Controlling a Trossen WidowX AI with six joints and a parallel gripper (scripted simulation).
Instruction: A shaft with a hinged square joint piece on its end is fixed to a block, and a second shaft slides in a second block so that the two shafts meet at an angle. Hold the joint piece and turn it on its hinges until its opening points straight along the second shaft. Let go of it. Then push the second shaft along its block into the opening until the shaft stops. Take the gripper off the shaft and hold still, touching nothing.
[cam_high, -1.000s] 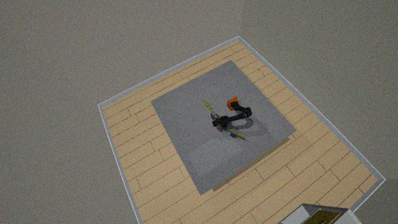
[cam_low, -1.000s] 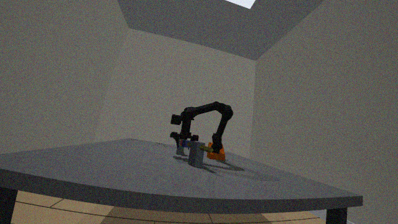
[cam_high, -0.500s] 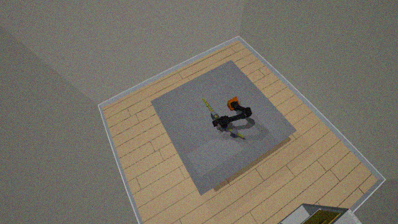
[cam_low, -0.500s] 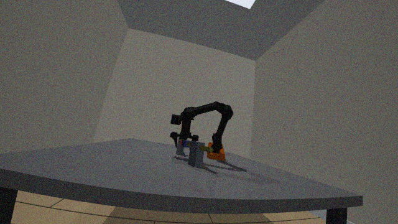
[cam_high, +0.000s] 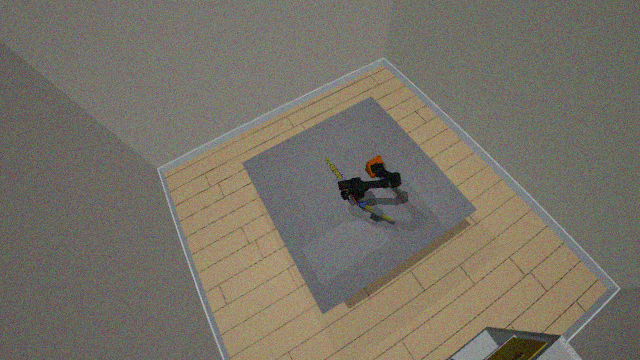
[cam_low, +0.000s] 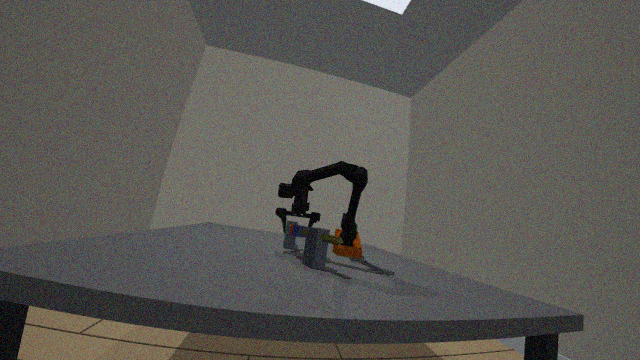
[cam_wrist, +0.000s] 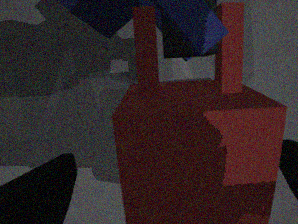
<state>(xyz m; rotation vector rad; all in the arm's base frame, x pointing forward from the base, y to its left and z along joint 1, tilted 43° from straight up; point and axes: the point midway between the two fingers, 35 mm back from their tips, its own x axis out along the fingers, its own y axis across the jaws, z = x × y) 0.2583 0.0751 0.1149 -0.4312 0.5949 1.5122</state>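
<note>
The red joint piece (cam_wrist: 172, 150) (cam_low: 291, 228) fills the middle of the wrist view, with two prongs up to the blue hinge part (cam_wrist: 192, 27) (cam_high: 362, 204). My gripper (cam_wrist: 177, 157) (cam_low: 298, 226) is open, with one black finger on either side of the red piece and a gap on the left side. The plain yellow shaft (cam_high: 386, 218) (cam_low: 331, 239) runs from the hinge through a grey block (cam_high: 376, 216) (cam_low: 315, 250). The second, yellow-and-black shaft (cam_high: 333, 169) lies at an angle to it; its inner end is hidden under the arm. Another grey block (cam_low: 289, 241) stands behind.
The orange arm base (cam_high: 374, 166) (cam_low: 348, 244) stands beside the two shafts. The black arm (cam_high: 375, 184) (cam_low: 325, 172) arches over from it to the joint. All stand on the grey table (cam_high: 300, 165) (cam_low: 175, 270). The wrist view is dark.
</note>
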